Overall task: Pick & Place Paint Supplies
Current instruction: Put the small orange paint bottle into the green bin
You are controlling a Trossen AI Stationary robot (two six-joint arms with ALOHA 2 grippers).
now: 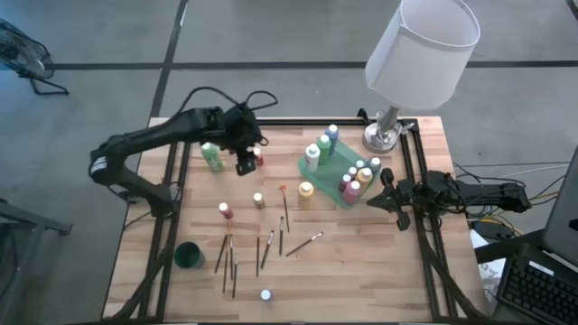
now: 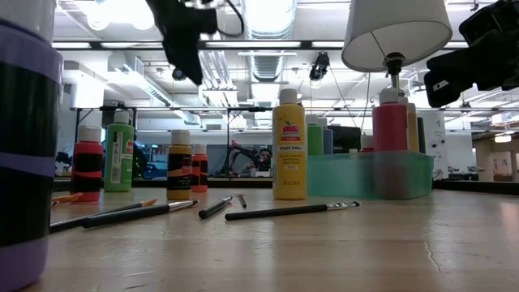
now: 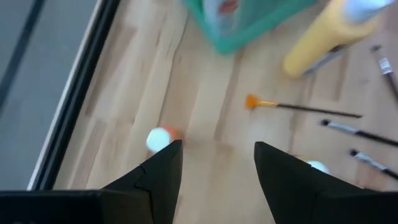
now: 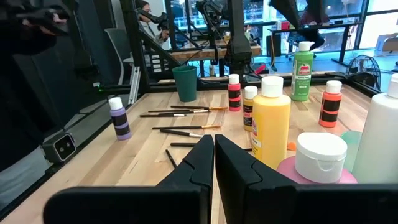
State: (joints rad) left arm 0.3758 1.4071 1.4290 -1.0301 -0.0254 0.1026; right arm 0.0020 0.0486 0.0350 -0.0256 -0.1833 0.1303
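With several bottles already standing in the green tray (image 1: 318,171), the loose bottles and brushes (image 1: 303,243) remain scattered on the worktop (image 1: 361,262), the left tool (image 1: 246,164) hovering wide and empty above an orange bottle (image 1: 258,157), the right tool (image 1: 390,190) shut beside the tray.

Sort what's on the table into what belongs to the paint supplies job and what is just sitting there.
Job:
paint bottles, e.g. yellow bottle, green bottle, red bottle
brushes, one orange-tipped
left gripper, open over the table, holding nothing

Just there:
green tray
dark green cup
lamp
right gripper, shut, waiting by the tray
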